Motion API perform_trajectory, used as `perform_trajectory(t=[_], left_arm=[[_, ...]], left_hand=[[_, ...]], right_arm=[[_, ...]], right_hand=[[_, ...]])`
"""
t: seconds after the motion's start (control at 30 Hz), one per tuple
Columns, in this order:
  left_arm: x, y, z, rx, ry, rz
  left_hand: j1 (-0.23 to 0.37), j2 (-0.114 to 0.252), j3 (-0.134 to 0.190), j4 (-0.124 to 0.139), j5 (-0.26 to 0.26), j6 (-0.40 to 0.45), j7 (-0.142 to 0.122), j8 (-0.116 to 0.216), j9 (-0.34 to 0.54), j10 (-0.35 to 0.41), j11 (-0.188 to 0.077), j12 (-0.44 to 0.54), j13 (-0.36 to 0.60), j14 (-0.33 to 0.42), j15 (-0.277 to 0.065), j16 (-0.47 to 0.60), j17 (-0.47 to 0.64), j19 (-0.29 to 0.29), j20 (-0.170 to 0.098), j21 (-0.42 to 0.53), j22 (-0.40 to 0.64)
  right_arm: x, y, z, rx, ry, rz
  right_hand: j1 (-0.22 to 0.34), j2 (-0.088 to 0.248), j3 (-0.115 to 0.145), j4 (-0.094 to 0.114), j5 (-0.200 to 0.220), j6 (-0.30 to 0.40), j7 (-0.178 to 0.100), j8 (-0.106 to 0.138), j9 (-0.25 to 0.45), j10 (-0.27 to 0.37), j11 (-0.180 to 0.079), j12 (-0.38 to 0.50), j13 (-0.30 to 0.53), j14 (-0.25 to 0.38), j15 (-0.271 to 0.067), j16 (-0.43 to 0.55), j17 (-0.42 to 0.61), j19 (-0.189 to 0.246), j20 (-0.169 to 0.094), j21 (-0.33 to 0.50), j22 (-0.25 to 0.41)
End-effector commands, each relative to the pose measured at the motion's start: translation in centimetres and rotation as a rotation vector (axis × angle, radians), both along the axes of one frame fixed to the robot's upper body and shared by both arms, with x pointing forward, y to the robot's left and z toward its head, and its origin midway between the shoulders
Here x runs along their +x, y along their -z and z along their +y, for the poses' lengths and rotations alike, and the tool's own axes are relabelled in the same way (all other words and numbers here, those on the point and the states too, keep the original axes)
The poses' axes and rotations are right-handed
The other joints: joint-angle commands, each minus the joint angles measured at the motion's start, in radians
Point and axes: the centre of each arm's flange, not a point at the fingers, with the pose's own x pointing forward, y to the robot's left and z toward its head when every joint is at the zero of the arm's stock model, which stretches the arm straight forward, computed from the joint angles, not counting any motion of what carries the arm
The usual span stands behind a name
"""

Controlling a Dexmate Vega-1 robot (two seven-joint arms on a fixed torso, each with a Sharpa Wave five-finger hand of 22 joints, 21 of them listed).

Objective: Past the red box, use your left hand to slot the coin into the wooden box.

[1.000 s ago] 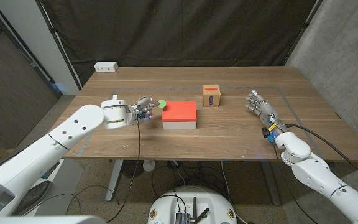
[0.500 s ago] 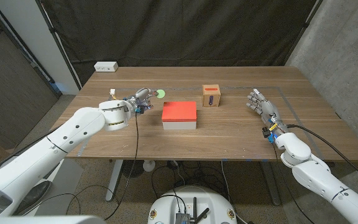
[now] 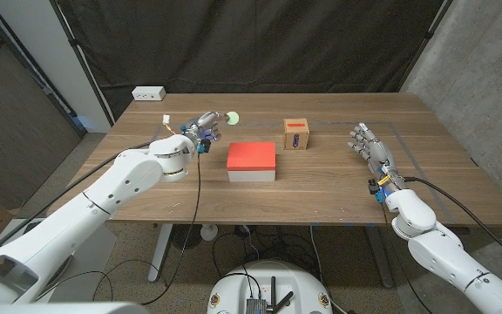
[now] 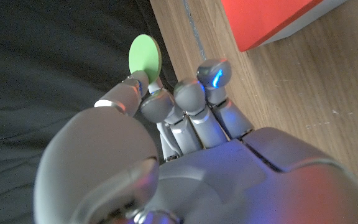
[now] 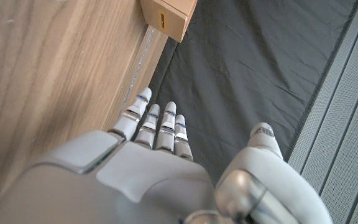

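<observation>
My left hand (image 3: pixel 202 124) is raised over the table behind and left of the red box (image 3: pixel 251 157), pinching a pale green coin (image 3: pixel 231 117) between thumb and finger. In the left wrist view the coin (image 4: pixel 145 56) stands out past the fingertips (image 4: pixel 213 71), with a corner of the red box (image 4: pixel 272 18) beyond. The small wooden box (image 3: pixel 296 134), with a dark slot on its front face, stands to the right of the red box, well apart from the coin. My right hand (image 3: pixel 369 150) is near the right side of the table, fingers apart, holding nothing; the wooden box (image 5: pixel 166 15) shows ahead of it.
A white power strip (image 3: pixel 148 92) lies at the table's (image 3: pixel 234 196) back left corner. A dark curtain hangs behind the table, and a grey wall stands at the right.
My left hand has carried the coin away from the back-left of the red box, further back and slightly right. The right hand has hardly moved.
</observation>
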Motion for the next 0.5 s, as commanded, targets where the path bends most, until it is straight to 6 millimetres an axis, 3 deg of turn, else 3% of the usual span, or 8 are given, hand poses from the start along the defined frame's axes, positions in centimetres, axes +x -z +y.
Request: perform_trajectory(t=[0.03,0.5], left_arm=[[0.6,-2.8,-2.9,0.156,-0.053,-0.178],[1.5,-6.8,-6.8,0.391,-0.114,-0.305]], left_hand=[[0.007,0.009,0.000,-0.001,0.006,-0.002,-0.004,0.002,0.001,-0.002,-0.005,0.008,0.008,0.002,0.001,0.000,0.006,-0.001,-0.046,0.008,0.001],[0.007,0.007,-0.001,-0.001,0.008,0.006,-0.007,0.004,-0.004,-0.003,-0.006,0.012,0.017,0.003,0.001,-0.002,0.015,-0.008,-0.046,0.011,0.005]], right_arm=[[-0.9,0.4,0.4,0.027,-0.002,-0.031],[-1.1,0.9,0.1,0.040,0.004,-0.027]], right_hand=[[-0.011,0.002,0.003,-0.008,-0.001,0.003,-0.005,0.004,0.006,0.009,-0.002,0.008,0.006,0.007,-0.004,0.004,0.001,0.004,0.002,0.001,0.004],[-0.011,0.002,0.003,-0.008,-0.001,0.004,-0.004,0.004,0.006,0.009,-0.003,0.007,0.006,0.008,-0.004,0.004,0.001,0.004,0.001,0.001,0.004]])
